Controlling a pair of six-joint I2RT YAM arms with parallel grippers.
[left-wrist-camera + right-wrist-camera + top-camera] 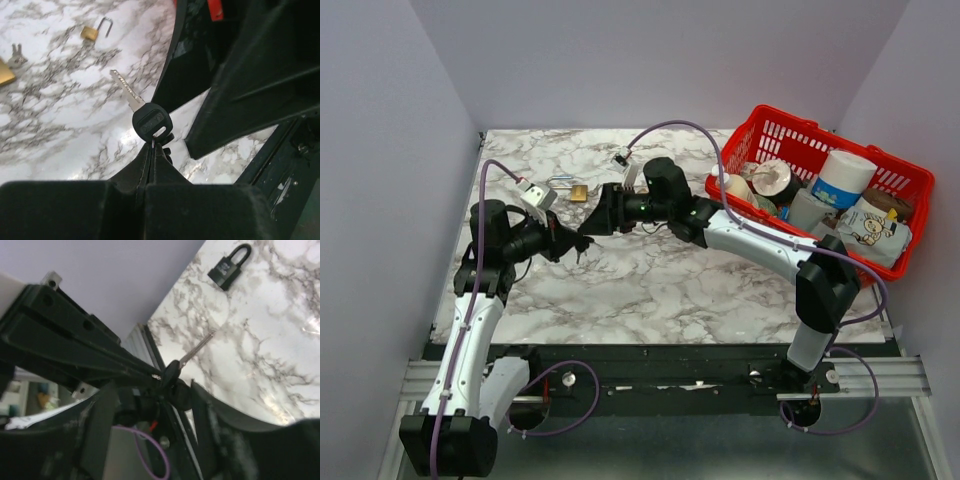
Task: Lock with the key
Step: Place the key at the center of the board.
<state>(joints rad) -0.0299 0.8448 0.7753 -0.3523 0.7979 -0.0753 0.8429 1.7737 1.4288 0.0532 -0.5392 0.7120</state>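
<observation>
A key with a black head (151,121) and a silver blade (127,90) hangs above the marble table (650,290). My left gripper (154,146) is shut on the ring at the bottom of the key's head; in the top view it (577,243) sits left of centre. My right gripper (592,224) is open, and its two dark fingers (182,60) flank the key. In the right wrist view the key (172,371) shows between that gripper's (156,390) spread fingers. A brass padlock (90,33) lies on the table beyond the blade, also in the top view (578,192). A dark-looking padlock (227,267) shows in the right wrist view.
A red basket (775,118) with several packets and cups stands at the back right. A small bunch of keys (17,56) and a brass-coloured piece (5,75) lie at the left of the left wrist view. Walls close the table at left, back and right.
</observation>
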